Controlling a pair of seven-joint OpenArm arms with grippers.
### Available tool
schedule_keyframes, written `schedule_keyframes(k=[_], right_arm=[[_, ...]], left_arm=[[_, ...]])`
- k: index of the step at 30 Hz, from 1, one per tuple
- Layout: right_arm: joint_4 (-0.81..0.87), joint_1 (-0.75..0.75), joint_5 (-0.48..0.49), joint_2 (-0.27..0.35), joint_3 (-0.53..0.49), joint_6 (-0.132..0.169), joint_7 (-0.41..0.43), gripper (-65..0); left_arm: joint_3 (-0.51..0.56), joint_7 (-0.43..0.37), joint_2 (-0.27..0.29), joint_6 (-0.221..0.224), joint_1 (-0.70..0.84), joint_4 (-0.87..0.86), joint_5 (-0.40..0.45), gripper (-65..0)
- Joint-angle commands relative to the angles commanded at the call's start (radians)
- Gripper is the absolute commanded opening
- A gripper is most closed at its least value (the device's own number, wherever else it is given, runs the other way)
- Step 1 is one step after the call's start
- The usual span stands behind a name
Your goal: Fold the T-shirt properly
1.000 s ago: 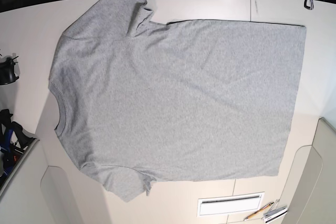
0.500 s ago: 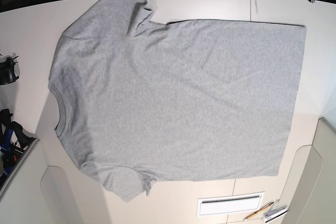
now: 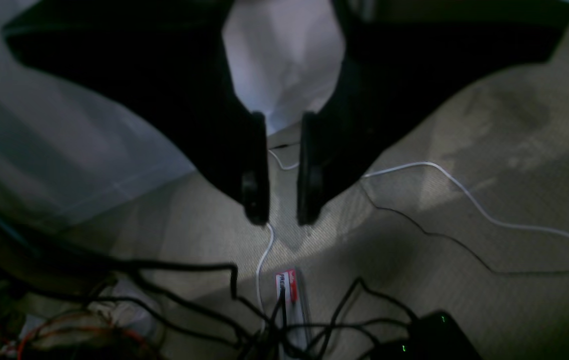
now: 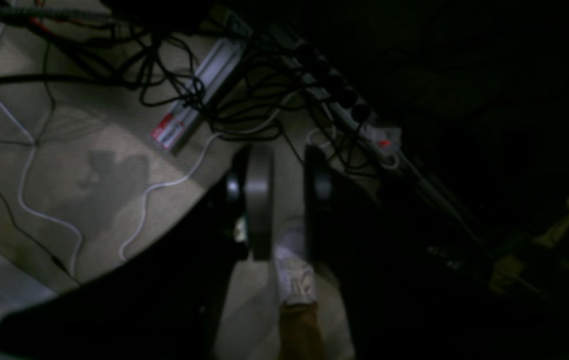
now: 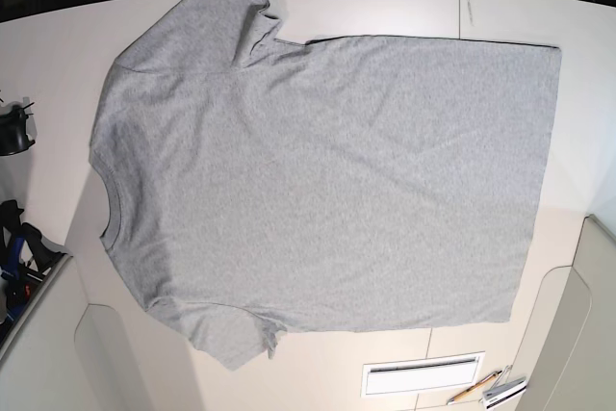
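Heather-grey cotton fills the base view: the T-shirt (image 5: 327,175) is laid flat and fully spread on the white table (image 5: 404,9), plain side up, with no lettering to be seen. The ribbed collar (image 5: 104,207) is turned to the left edge, the hem is run down the right side, one sleeve (image 5: 207,12) is stretched toward the top and the other sleeve (image 5: 226,334) toward the bottom. A white vent slot (image 5: 422,374) and a pencil (image 5: 474,388) are seen just below the shirt. Neither arm is seen over the table.

Over to the left wrist view: the left gripper (image 3: 282,219) is held above a carpeted floor, its dark fingers (image 3: 256,170) set parallel with a narrow gap between them and nothing gripped. A white cable (image 3: 464,192) and black cables (image 3: 184,270) are strewn across the floor beneath.

Now the right wrist view, very dark: the right gripper (image 4: 284,150) is likewise held over the floor, its fingers (image 4: 258,200) a little apart and empty. A power strip (image 4: 359,122) and a tangle of cables (image 4: 179,75) are made out beyond the tips. The shirt is not seen from either wrist.
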Motion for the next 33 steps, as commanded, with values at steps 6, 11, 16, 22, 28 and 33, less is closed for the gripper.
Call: schedule_keyframes(k=[6, 11, 16, 22, 28, 33], right_arm=[[0.080, -0.057, 0.000, 0.033, 0.000, 0.000, -0.007, -54.8], [0.151, -0.109, 0.000, 0.070, 0.000, 0.000, -0.012, -54.8], [0.223, -0.152, 0.000, 0.110, 0.000, 0.000, -0.038, -54.8], [0.289, -0.180, 0.000, 0.114, 0.000, 0.000, -0.040, -54.8], [0.342, -0.183, 0.000, 0.122, 0.000, 0.000, -0.111, -54.8], [0.393, -0.201, 0.000, 0.137, 0.000, 0.000, -0.113, -54.8]], left_arm=[[-0.098, 0.028, -0.006, -0.008, 0.102, 0.087, -0.027, -54.2], [-0.232, 0.037, -0.008, -0.057, 0.190, 0.155, -0.053, -54.2], [-0.296, 0.037, -0.007, -0.057, 0.272, 0.261, -0.056, -54.2], [-0.332, 0.098, -0.005, -0.057, 0.404, 0.455, -0.172, -54.2], [-0.430, 0.098, -0.004, -0.057, 0.536, 0.711, -0.210, -54.2], [-0.537, 0.098, -0.005, -0.057, 0.588, 0.851, -0.261, -54.2]])
